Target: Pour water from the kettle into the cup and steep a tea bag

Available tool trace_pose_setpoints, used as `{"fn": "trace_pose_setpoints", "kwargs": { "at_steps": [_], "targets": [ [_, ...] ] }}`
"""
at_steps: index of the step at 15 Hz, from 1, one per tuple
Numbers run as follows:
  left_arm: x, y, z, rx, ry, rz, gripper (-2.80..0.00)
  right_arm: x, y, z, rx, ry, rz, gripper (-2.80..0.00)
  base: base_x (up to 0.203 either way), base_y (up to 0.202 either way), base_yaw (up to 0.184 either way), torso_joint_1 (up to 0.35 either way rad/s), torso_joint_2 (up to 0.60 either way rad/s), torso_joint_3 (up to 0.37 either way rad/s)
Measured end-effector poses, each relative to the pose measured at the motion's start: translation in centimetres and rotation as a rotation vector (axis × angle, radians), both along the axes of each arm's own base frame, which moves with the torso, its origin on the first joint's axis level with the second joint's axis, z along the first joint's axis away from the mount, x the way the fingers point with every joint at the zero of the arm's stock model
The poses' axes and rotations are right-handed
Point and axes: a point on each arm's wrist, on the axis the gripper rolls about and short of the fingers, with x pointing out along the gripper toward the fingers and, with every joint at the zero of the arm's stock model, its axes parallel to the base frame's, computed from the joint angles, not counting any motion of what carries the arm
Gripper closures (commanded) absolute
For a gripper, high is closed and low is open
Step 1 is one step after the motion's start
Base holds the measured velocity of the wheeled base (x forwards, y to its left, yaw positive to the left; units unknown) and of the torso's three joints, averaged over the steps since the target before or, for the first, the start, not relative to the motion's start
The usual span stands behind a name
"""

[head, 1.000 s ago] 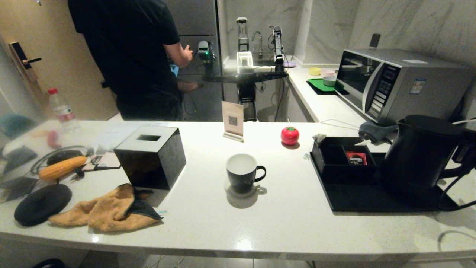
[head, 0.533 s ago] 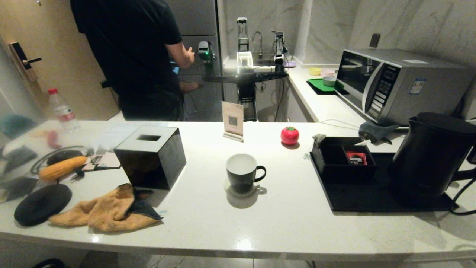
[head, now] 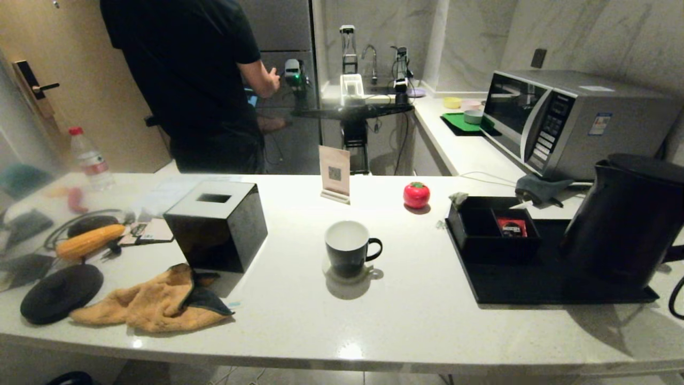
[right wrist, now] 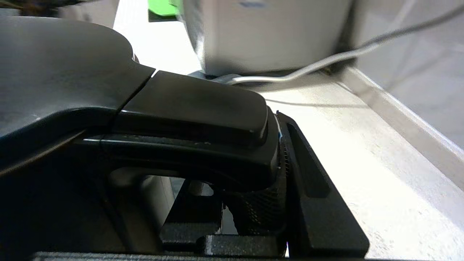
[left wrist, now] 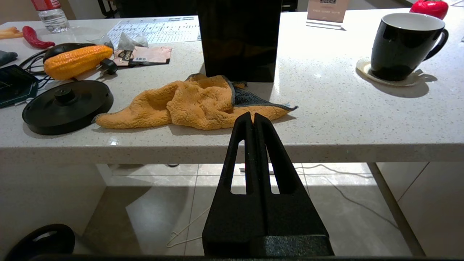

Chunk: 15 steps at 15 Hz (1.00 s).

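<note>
Kettle [head: 628, 219] sits at the right edge of the black tray [head: 513, 286], just right of the tray's small box with the red sachet [head: 511, 226]. Whether its base rests on the tray or is lifted off it can't be told from the head view. Right hand [right wrist: 253, 203] is clenched on the kettle handle [right wrist: 188, 119]: in the right wrist view the fingers sit under and against the handle's top bar, handle filling the jaws. In the head view that hand is off the edge, not visible.

Cup [head: 348, 248] stands upright on a coaster, well left of the tray, mid bench [head: 406, 326], white inside showing, no water seen in it. Handle points toward the tray. Tea bag: a small pale scrap at the box's far left corner could be it, can't confirm.

Left hand [left wrist: 253, 119] is parked below the bench's front edge, fingers pressed together, gripping nothing, with the orange cloth [left wrist: 188, 105] past its tips.

Handling guess: kettle is big, rigid, likely heavy if filled, weight well off the handle so it will want to swing; a firm grip high on the loop is the right spot. Smooth plastic, could slip in the pads when tilted. Cup is light and small, easy to knock or overshoot with the spout.
</note>
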Motion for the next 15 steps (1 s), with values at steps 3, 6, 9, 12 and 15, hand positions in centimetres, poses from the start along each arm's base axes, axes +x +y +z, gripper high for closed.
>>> {"fn": "trace_pose_setpoints", "kwargs": {
  "at_steps": [3, 6, 9, 12, 15],
  "targets": [
    [0.0, 0.0, 0.0, 0.000, 0.000, 0.000, 0.00, -0.7, 1.3, 1.2, -0.008, -0.011, 0.032, 0.00, 0.000, 0.000, 0.000, 0.000, 0.00, 0.000],
    [0.0, 0.0, 0.0, 0.000, 0.000, 0.000, 0.00, -0.9, 2.9, 2.1, -0.020, -0.029, 0.082, 0.00, 0.000, 0.000, 0.000, 0.000, 0.00, 0.000],
    [0.0, 0.0, 0.0, 0.000, 0.000, 0.000, 0.00, -0.5, 5.0, 2.8, -0.021, -0.028, 0.162, 0.00, 0.000, 0.000, 0.000, 0.000, 0.00, 0.000],
    [0.0, 0.0, 0.0, 0.000, 0.000, 0.000, 0.00, -0.1, 7.2, 3.4, -0.040, -0.044, 0.248, 0.00, 0.000, 0.000, 0.000, 0.000, 0.00, 0.000],
    [0.0, 0.0, 0.0, 0.000, 0.000, 0.000, 0.00, 0.3, 9.7, 3.7, -0.044, -0.057, 0.296, 0.00, 0.000, 0.000, 0.000, 0.000, 0.00, 0.000]
  ]
}}
